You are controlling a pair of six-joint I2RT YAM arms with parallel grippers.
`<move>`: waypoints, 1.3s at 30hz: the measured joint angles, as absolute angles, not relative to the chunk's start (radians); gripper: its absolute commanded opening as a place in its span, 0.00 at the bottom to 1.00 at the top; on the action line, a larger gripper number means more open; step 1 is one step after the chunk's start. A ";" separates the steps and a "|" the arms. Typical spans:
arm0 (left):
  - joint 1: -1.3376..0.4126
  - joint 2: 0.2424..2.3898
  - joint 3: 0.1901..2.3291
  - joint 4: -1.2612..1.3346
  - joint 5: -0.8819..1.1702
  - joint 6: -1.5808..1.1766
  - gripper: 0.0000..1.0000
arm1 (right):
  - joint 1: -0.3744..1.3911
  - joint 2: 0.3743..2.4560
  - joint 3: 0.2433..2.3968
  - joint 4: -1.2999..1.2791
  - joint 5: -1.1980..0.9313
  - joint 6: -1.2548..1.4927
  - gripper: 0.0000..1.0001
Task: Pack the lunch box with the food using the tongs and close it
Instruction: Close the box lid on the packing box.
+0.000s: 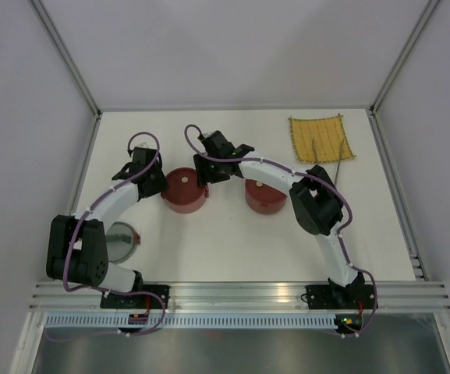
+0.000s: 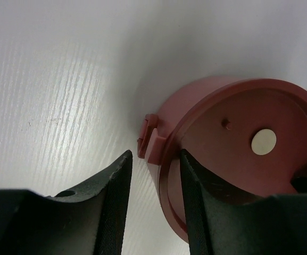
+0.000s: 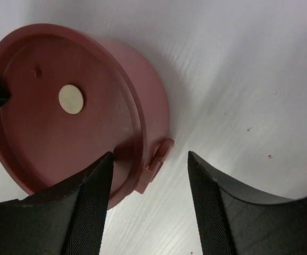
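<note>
Top view, left of centre: I have the left tool (image 2: 155, 154) and right tool (image 3: 149, 155), both released, straddling opposite side clasps (image 3: 162, 155) of the lidded lunch box bowl (image 1: 184, 189) on the tabletop (image 1: 232, 241).

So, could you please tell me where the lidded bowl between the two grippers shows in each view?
Top external: bowl, left of centre.
Left wrist: bowl, filling the right side.
Right wrist: bowl, upper left.
Shared landmark: the pale knob on its lid, also seen in the left wrist view and the right wrist view.
</note>
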State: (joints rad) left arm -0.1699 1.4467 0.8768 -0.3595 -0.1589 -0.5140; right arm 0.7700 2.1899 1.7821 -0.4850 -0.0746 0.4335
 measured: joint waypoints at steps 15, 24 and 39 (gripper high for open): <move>-0.274 1.406 0.825 -0.309 -0.248 -0.534 0.27 | 0.800 2.222 1.852 -0.482 0.069 0.390 0.03; -0.390 1.394 0.825 -0.351 -0.319 -0.594 0.26 | 0.783 2.234 1.885 -0.525 0.115 0.288 0.00; -0.378 1.448 0.883 -0.390 -0.308 -0.620 0.47 | 0.754 2.182 1.771 -0.431 0.107 0.310 0.53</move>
